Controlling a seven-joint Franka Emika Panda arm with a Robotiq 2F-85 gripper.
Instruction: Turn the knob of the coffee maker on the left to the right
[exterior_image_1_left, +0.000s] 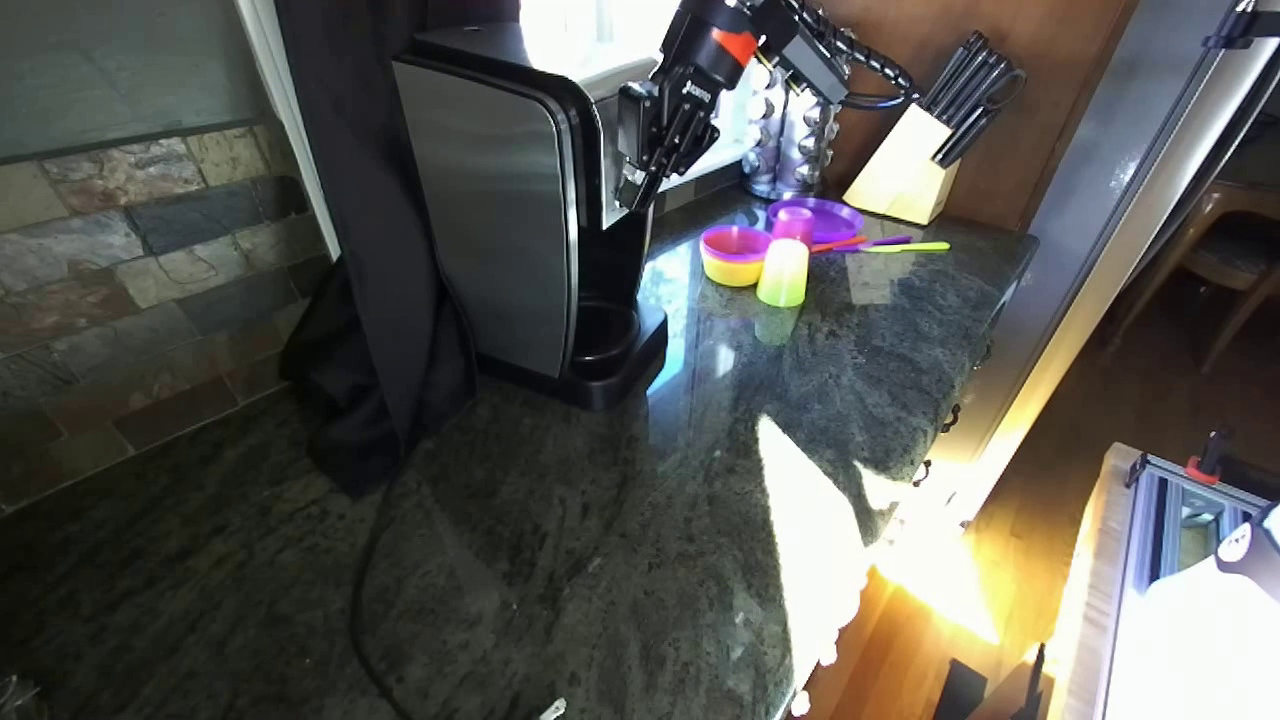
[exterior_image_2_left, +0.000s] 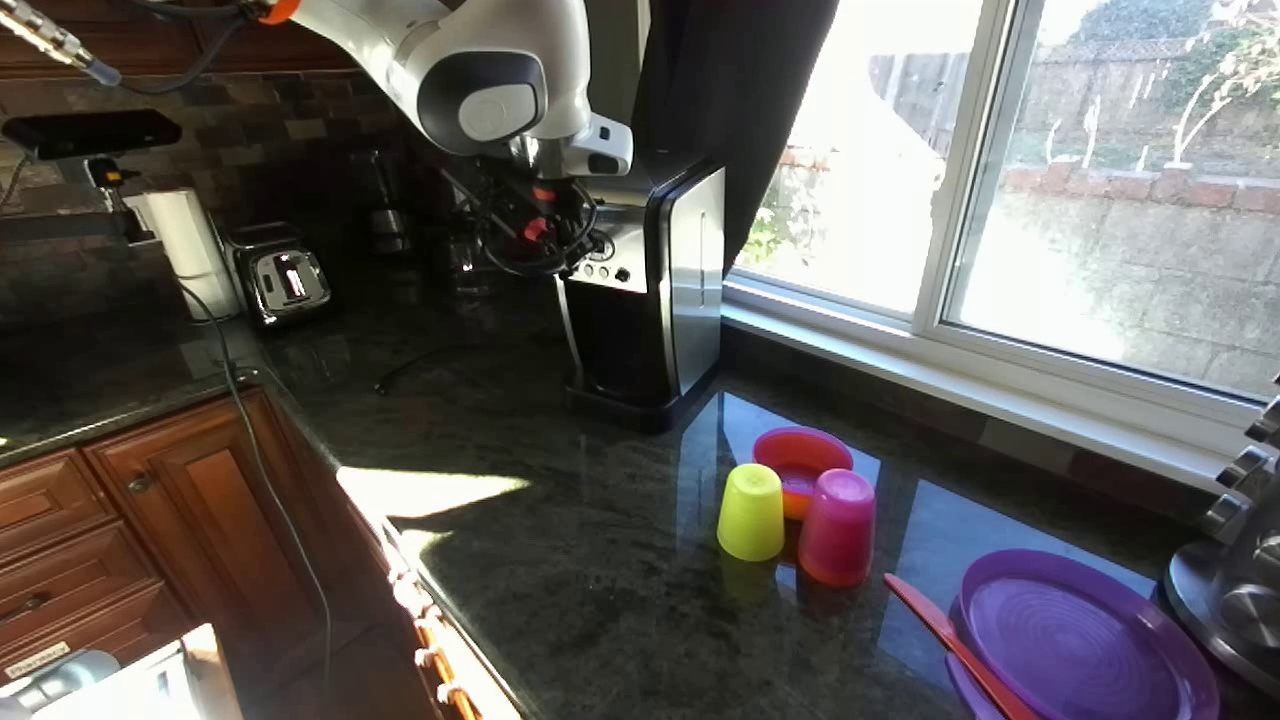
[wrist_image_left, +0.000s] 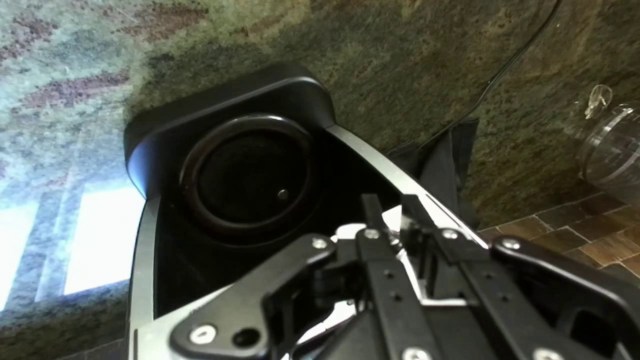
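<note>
The coffee maker shows in both exterior views, with a brushed-steel side (exterior_image_1_left: 490, 210) (exterior_image_2_left: 697, 285) and silver front face. A small dark knob (exterior_image_2_left: 623, 275) and a round dial (exterior_image_2_left: 603, 245) sit on its control face. In the wrist view I look down on its black base (wrist_image_left: 295, 82). My gripper (exterior_image_1_left: 640, 195) is right at the front face, pointing down, above the cup opening. In the wrist view my gripper (wrist_image_left: 391, 200) has its fingers a narrow gap apart. Bright metal shows between them. I cannot tell whether they touch a knob. The fingertips are dark in an exterior view (exterior_image_2_left: 575, 268).
A black curtain (exterior_image_1_left: 375, 250) hangs behind the machine. Cups (exterior_image_1_left: 783, 275), a purple plate (exterior_image_2_left: 1075, 630), a spice rack (exterior_image_1_left: 790, 140) and a knife block (exterior_image_1_left: 900, 170) stand along the counter. A glass jar (wrist_image_left: 617, 150) and a toaster (exterior_image_2_left: 288, 285) are on its far side.
</note>
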